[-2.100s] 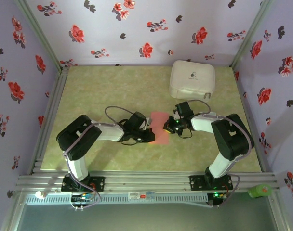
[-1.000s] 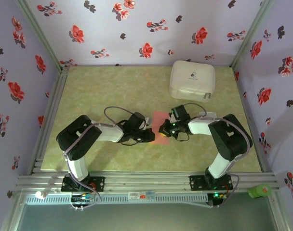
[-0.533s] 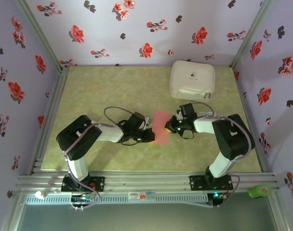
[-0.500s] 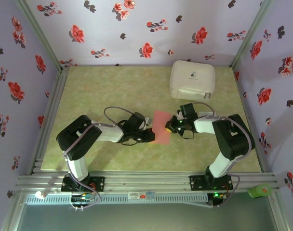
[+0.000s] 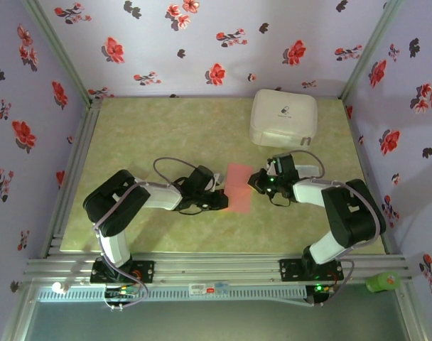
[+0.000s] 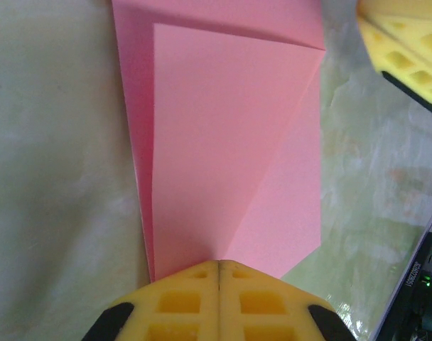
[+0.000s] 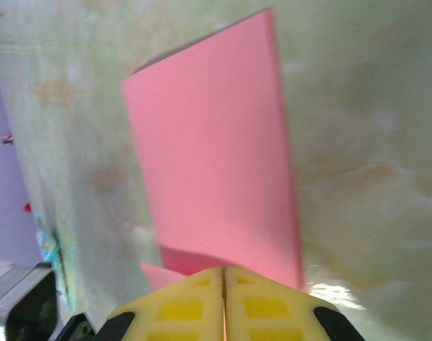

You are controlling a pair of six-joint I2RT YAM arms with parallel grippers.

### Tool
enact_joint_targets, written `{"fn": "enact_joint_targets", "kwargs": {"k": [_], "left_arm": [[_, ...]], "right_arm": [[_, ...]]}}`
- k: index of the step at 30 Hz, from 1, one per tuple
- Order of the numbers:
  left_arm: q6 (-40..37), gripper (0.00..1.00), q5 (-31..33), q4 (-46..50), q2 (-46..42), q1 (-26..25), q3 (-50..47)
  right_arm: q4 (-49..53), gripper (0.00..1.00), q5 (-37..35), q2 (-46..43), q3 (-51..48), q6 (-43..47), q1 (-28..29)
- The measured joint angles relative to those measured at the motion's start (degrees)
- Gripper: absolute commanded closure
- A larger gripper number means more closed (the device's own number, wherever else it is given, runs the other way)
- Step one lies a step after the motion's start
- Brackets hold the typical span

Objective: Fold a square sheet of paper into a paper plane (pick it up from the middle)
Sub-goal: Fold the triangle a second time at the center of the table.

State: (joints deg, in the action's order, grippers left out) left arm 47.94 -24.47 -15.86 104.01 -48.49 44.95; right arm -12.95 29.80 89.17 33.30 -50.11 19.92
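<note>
Salmon-red paper (image 5: pixel 237 188), partly folded with a slanting flap on top, lies flat near the middle of your green table (image 5: pixel 145 135), with the white case (image 5: pixel 283 117) well apart at its 1 o'clock. Your left gripper (image 5: pixel 222 201) sits at the paper's 8 o'clock edge, yellow pads pressed together, tips meeting the border. Your right gripper (image 5: pixel 255 179), at the 2 o'clock edge, is likewise closed, and I cannot tell whether either pinches the paper.

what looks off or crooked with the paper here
The fold on the salmon-red paper is a little askew. In the left wrist view its top layer does not match the layer beneath, leaving a darker strip along the left and top edges, and the flap's top edge slants. No tear shows.
</note>
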Motion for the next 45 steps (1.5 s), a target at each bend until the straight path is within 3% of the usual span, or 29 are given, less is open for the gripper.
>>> {"fn": "enact_joint_targets", "kwargs": {"k": [9,25,31,36,45], "left_arm": [[0.0,1.0,-0.2,0.3,0.1,0.0,0.2],[0.0,1.0,-0.5,0.3,0.3,0.0,0.4],[0.2,0.99,-0.5,0.5,0.3,0.0,0.6],[0.4,0.91,-0.6,4.6,-1.0,-0.6,2.2],[-4.6,0.89,-1.2,13.0,-2.7,1.8,13.7]], "right_arm": [[-1.1,0.97,1.7,3.5,0.0,-0.2,5.7],[1.9,0.95,0.0,3.5,-0.2,0.7,-1.6],[4.5,0.88,-3.5,-1.8,-0.3,0.9,-2.4],[7.5,0.81,-4.1,-8.0,-0.4,1.6,-2.4],[13.3,0.67,-3.9,-10.5,-2.5,1.4,-0.9]]}}
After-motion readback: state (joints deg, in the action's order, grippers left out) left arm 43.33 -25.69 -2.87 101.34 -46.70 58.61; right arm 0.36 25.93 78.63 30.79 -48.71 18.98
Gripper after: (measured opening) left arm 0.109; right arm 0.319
